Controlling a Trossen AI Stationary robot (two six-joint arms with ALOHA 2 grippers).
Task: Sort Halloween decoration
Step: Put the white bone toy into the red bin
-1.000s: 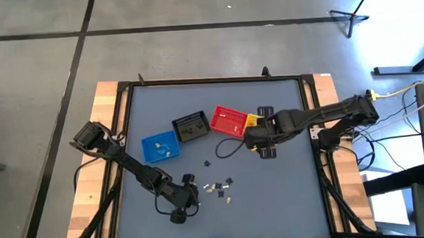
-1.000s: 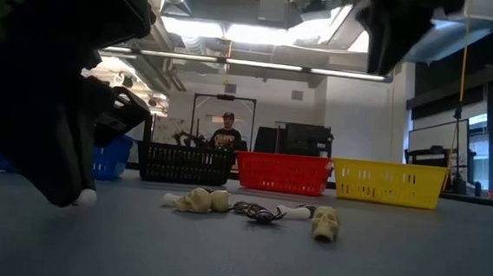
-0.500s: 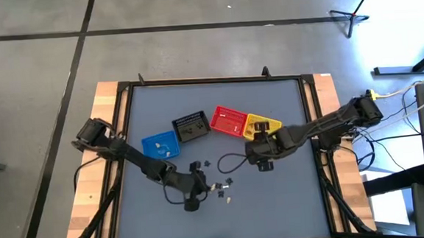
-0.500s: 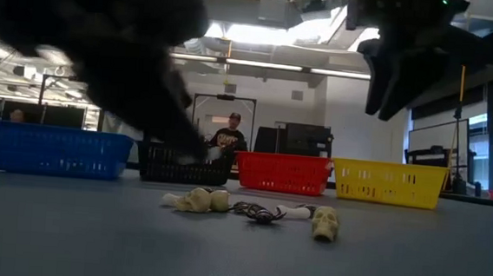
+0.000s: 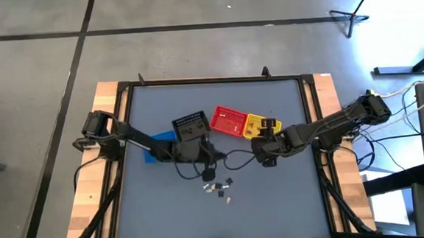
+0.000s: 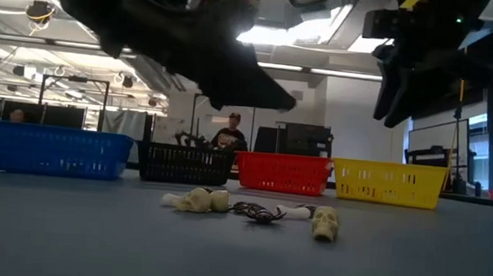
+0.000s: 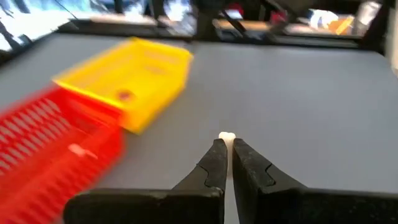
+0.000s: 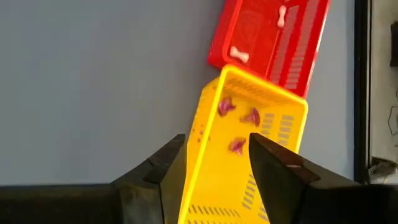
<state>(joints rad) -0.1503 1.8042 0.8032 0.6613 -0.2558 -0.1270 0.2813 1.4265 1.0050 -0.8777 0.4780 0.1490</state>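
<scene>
You have a small cluster of trinkets (image 5: pixel 219 188) lying loose on the grey table (image 5: pixel 285 114), toward its near edge and about midway between the left and right edges. From table height you can count roughly four: a cream lump (image 6: pixel 195 200), a dark tangled piece (image 6: pixel 257 213), a pale bone-like piece (image 6: pixel 294 211) and a small skull (image 6: pixel 325 223). From above the count is unclear.

One more white trinket (image 7: pixel 226 137) sits pinched at the tip of the left gripper (image 7: pixel 224 152), whose fingers are closed together on it. In the overhead view this gripper (image 5: pixel 207 155) hangs just beyond the cluster, in front of the baskets.

Four baskets stand in a row across the middle of the table: blue basket (image 5: pixel 153 147), black basket (image 5: pixel 191 126), red basket (image 5: pixel 229 121), yellow basket (image 5: pixel 261 125). The red one holds two pale pieces (image 8: pixel 240 55); the yellow one holds three pinkish pieces (image 8: pixel 238 145).

The right gripper (image 5: pixel 265 151) hovers at the yellow basket's near side, fingers (image 8: pixel 163 165) apart, holding nothing.

A person (image 6: pixel 227 137) stands in the room beyond the table.
</scene>
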